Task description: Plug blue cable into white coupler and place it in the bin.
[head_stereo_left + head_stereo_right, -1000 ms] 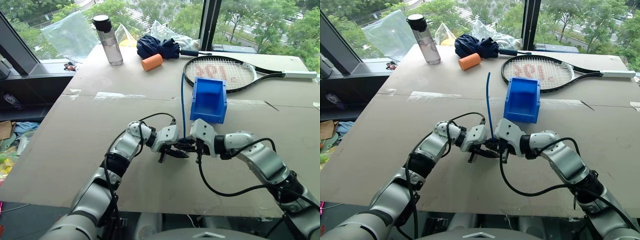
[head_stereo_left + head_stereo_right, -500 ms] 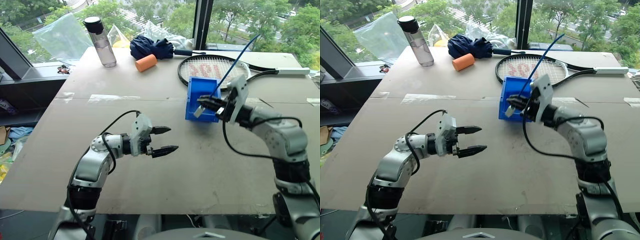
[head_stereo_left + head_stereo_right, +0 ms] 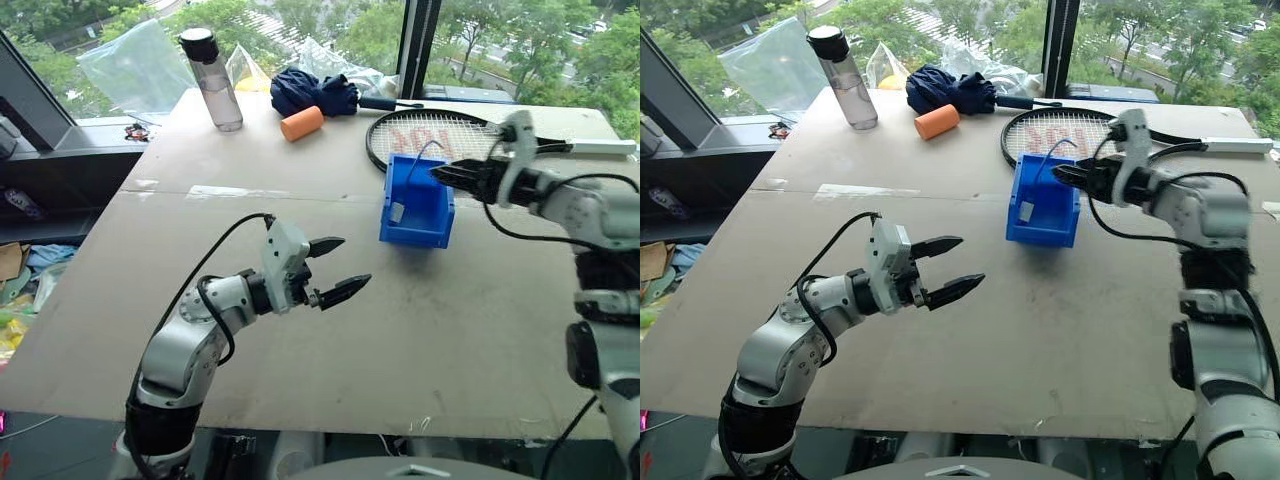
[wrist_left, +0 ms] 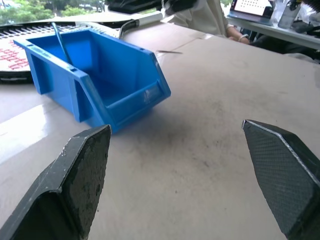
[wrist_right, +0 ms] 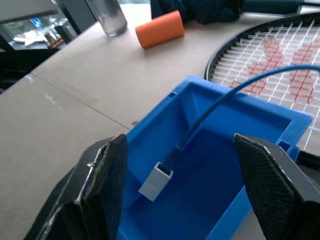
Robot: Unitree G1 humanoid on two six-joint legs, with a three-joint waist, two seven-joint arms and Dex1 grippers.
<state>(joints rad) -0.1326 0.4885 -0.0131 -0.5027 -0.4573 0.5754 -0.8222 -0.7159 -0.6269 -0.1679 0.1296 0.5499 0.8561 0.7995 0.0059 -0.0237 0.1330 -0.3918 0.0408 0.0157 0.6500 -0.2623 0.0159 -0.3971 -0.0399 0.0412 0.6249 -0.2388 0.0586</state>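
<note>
Cable (image 5: 210, 107) plugged into coupler (image 5: 156, 181); coupler lies inside the bin (image 3: 432, 228), cable arcing up over the bin's back wall above the racket (image 3: 470, 135). Bin stands on the desk (image 3: 300, 180) towards the far edge, right of centre. Right gripper (image 3: 450, 172) just beside the bin's rim, fingers spread, holding nothing. Left gripper (image 3: 335, 268) over mid-desk, fingers spread, empty.
</note>
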